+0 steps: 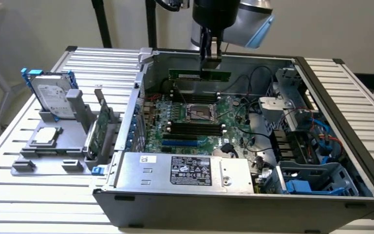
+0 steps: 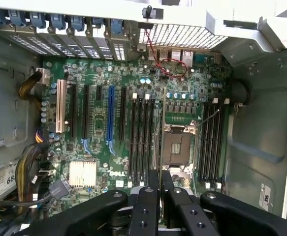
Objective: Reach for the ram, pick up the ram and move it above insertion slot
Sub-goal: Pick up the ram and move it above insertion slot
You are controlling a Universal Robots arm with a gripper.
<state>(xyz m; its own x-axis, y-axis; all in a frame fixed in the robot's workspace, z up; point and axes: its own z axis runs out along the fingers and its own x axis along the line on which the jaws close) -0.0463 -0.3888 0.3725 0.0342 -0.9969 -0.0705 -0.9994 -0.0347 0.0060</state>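
Ram (image 1: 200, 75) hangs in gripper (image 1: 210, 62), upper centre of exterior view, jaws pinched narrow on its top edge just right of the middle, stick level over the motherboard (image 1: 200, 117) inside the open case (image 1: 239, 195). In wrist view the fingers (image 2: 145, 196) sit nearly together, w/ black slots (image 2: 142, 137) beyond them mid-frame. Judging by looks: light, stiff, thin board, prob. fragile at chips & contacts, so best held by long edges, not faces; off-centre grip may let it tilt.
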